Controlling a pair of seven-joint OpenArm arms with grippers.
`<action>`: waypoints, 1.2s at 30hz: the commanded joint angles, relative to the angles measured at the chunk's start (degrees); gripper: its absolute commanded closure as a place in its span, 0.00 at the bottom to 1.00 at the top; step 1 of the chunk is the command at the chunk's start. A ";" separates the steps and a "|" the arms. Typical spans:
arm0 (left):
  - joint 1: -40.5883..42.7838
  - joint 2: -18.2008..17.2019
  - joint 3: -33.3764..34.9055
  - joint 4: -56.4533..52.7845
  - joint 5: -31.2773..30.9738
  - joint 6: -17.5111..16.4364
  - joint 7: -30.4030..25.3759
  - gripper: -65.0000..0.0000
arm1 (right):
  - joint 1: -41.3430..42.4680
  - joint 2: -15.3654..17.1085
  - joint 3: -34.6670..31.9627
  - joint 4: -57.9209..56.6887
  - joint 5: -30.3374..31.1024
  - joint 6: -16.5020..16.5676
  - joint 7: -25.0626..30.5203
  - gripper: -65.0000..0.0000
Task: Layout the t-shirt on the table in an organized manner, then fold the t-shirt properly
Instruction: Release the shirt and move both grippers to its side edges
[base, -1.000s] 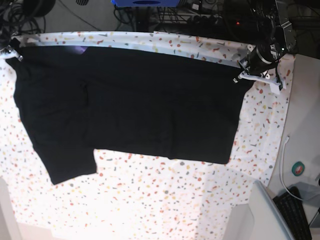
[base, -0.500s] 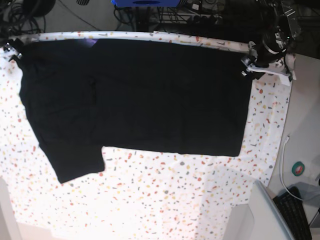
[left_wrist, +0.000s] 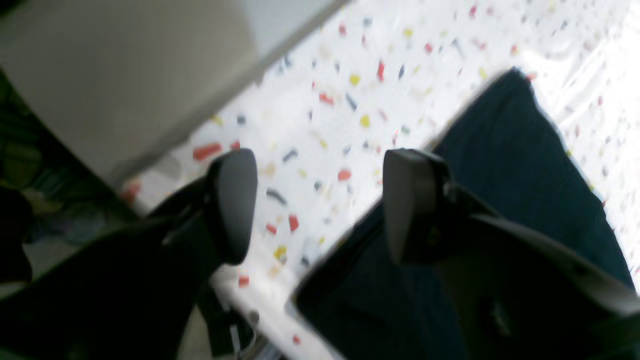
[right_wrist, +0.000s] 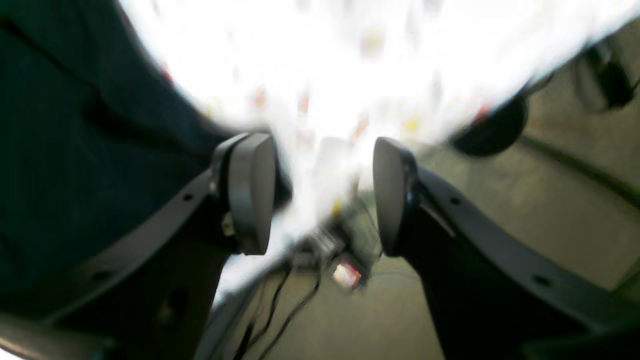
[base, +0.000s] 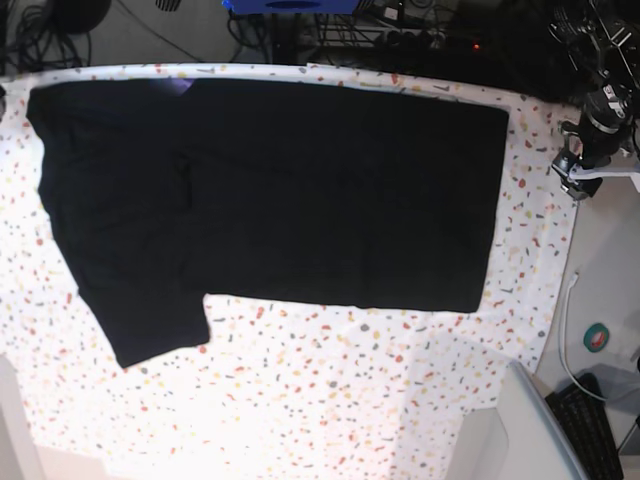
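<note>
The large black fabric t-shirt (base: 270, 195) lies spread flat across the speckled white table (base: 350, 400). Left gripper (left_wrist: 320, 205) hovers beside the shirt's corner, jaws apart, holding nothing. Right gripper (right_wrist: 322, 192) likewise gapes, nothing between its pads.

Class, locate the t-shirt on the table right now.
In the base view the t-shirt lies flat across the table's far half, one sleeve pointing toward the near-left.

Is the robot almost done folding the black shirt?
Not yet. The t-shirt already lies spread flat on the table, so laying out looks done. Both the left gripper and the right gripper have open, empty jaws. The rest of the folding is still left.
</note>
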 joint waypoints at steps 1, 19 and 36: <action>-1.27 -1.41 -0.15 1.11 -0.15 -0.37 -1.12 0.53 | 2.33 2.94 -2.37 0.90 1.07 0.42 2.40 0.53; -2.06 -7.47 -0.15 -5.22 0.03 -0.55 -1.12 1.00 | 33.89 15.86 -46.51 -36.29 1.07 0.42 22.09 0.52; -1.27 -10.73 -0.15 -9.17 0.12 -30.79 -1.56 1.00 | 34.68 13.49 -50.11 -42.09 1.07 0.42 27.37 0.46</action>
